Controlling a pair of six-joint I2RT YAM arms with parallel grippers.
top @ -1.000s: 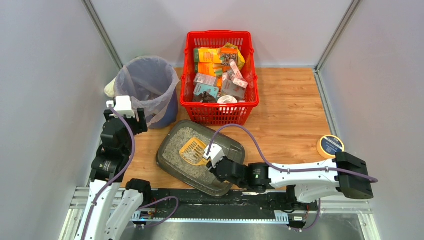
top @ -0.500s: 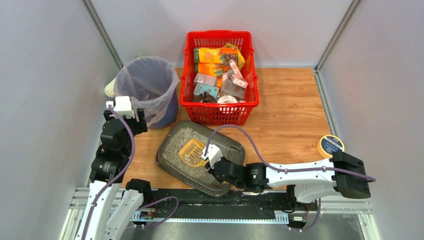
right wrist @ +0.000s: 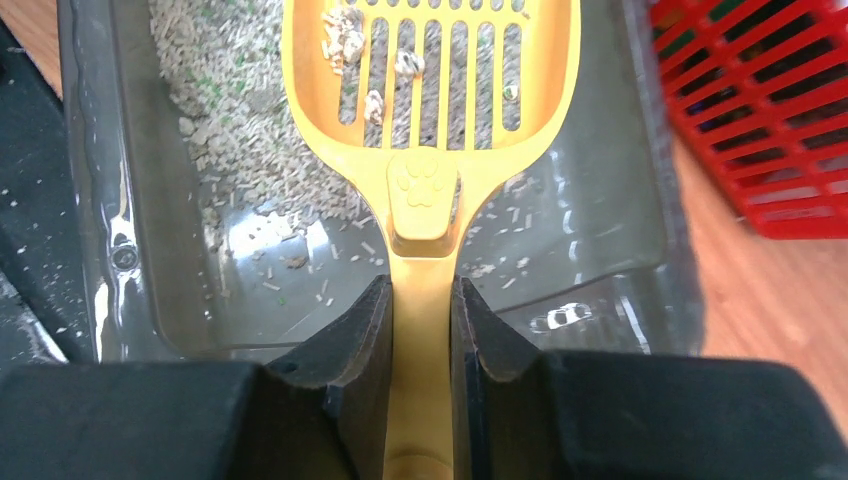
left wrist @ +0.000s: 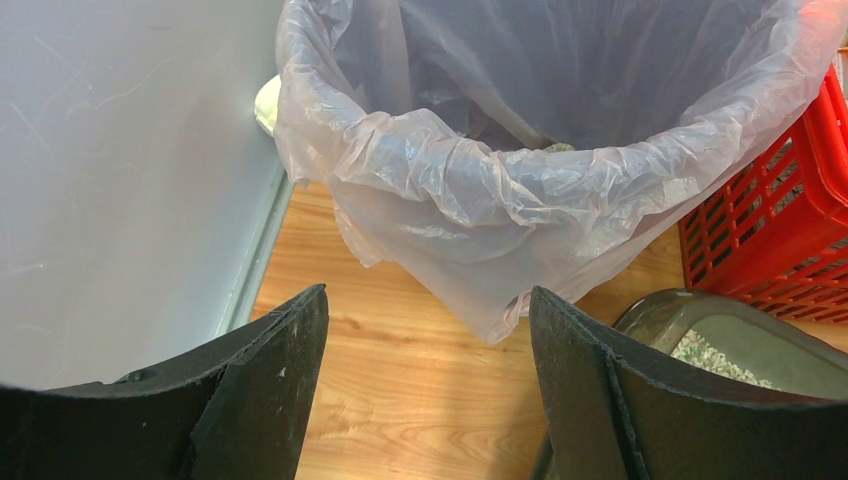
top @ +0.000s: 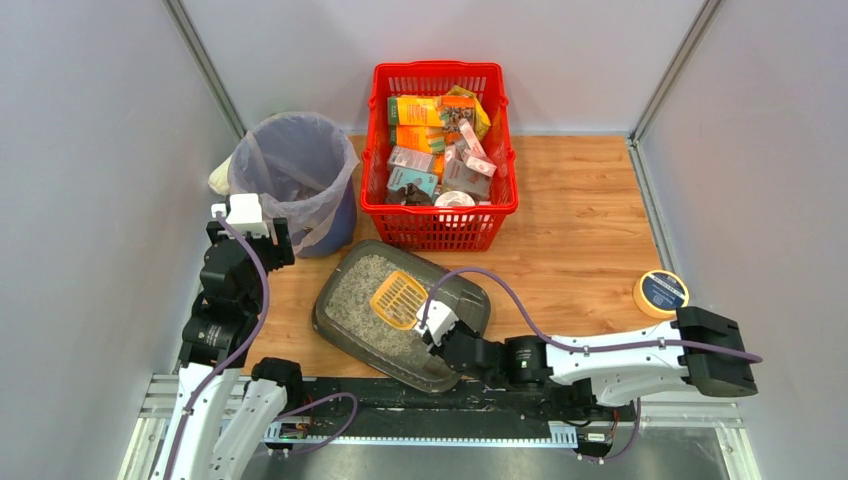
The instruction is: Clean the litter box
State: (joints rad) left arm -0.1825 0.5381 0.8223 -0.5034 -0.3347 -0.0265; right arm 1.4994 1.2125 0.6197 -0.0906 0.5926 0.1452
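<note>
The left tool [left wrist: 428,300] hangs spread, gripping nothing, before the bag-lined bin [left wrist: 520,150], its bottom hidden. The litter box [top: 327,312] sits on the counter [top: 580,220] before the red basket [top: 440,215], its right edge partly hidden under the right arm. The right tool [right wrist: 420,292] clamps the handle of the yellow scoop [right wrist: 425,190], the handle's end hidden.

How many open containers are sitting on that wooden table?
3: a bag-lined bin at back left, a red basket at back centre, and the litter box in front of both, under the yellow scoop. None seems hidden.
</note>
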